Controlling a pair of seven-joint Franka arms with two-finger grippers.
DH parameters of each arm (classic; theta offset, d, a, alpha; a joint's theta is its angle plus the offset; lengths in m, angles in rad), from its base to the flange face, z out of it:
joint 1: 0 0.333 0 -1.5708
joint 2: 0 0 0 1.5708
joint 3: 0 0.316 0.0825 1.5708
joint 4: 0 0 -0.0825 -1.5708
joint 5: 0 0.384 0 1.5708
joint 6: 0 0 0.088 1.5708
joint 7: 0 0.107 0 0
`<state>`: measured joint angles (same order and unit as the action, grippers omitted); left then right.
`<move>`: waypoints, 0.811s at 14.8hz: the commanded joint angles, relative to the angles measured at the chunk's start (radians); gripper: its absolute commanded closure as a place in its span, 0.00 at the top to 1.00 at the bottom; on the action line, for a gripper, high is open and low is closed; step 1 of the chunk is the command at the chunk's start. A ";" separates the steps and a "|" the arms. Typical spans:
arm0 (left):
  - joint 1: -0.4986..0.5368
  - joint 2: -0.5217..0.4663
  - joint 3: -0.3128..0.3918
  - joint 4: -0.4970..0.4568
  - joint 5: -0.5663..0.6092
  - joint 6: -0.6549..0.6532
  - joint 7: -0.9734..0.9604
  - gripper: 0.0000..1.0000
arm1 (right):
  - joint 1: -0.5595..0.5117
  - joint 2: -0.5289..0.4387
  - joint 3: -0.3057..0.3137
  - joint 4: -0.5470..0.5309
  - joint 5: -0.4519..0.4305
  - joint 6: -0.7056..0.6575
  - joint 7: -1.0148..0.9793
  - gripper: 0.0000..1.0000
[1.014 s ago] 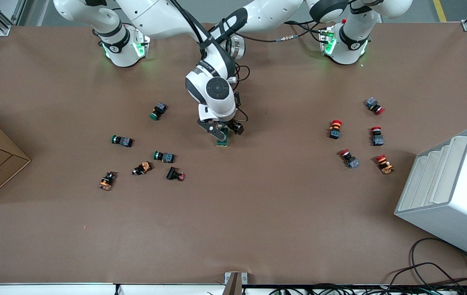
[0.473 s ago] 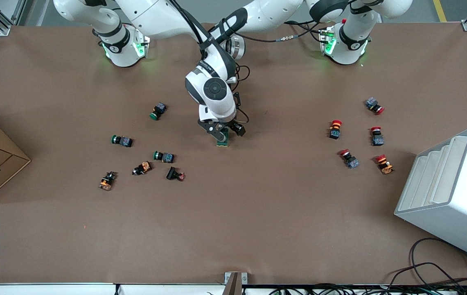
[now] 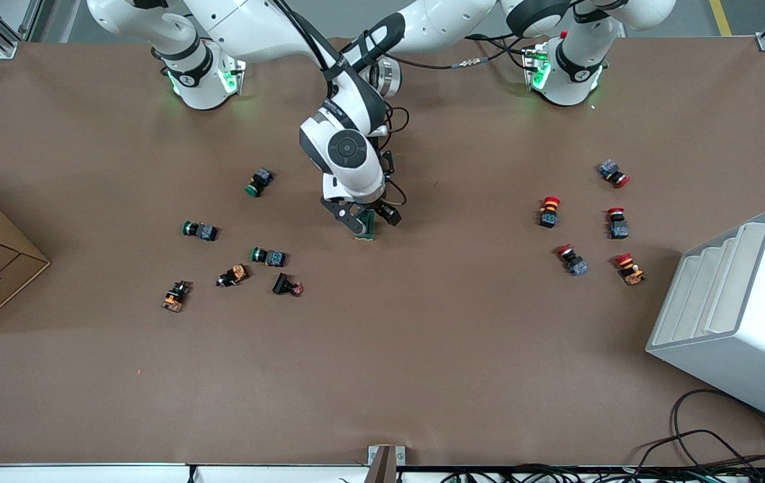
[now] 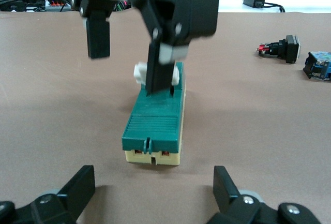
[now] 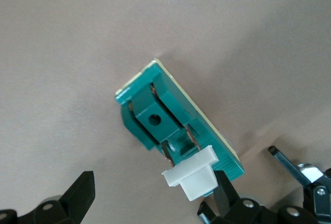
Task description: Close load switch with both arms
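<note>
The load switch (image 3: 365, 229), a dark green block on a cream base, lies flat near the middle of the worktop (image 3: 422, 349), between the green-capped push-buttons (image 3: 268, 256) and the red-capped push-buttons (image 3: 548, 211). Its white lever (image 5: 191, 176) juts from one end.

The right pincer (image 3: 358, 216) stands directly over the switch with its fingers spread wide and holding nothing. In the left wrist view, one finger (image 4: 158, 74) is in front of the lever, while the other hangs clear.

The left pincer (image 4: 152, 182) sits low at the worktop, level with the switch's end. It is also spread wide and empty, and in the front view the right arm hides it.

Over the last second the right wrist has swung slightly toward the right arm's end of the worktop, while the switch has not shifted. This suggests the finger is bearing sideways on the lever. Whether the lever has closed cannot be told.
</note>
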<state>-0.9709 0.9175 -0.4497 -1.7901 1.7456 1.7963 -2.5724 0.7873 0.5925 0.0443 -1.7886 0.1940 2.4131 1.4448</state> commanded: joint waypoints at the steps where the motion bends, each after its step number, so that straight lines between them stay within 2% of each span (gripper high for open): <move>1: -0.006 0.055 0.008 0.031 0.017 0.017 0.000 1.00 | -0.040 0.033 0.003 0.060 -0.002 0.064 -0.018 1.00; 12: -0.006 0.055 0.008 0.031 0.017 0.017 0.001 1.00 | -0.075 0.076 0.000 0.104 -0.010 0.070 -0.053 1.00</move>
<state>-0.9713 0.9180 -0.4497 -1.7896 1.7458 1.7953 -2.5724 0.7263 0.6444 0.0383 -1.7025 0.1927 2.4763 1.4158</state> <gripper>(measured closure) 0.000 0.000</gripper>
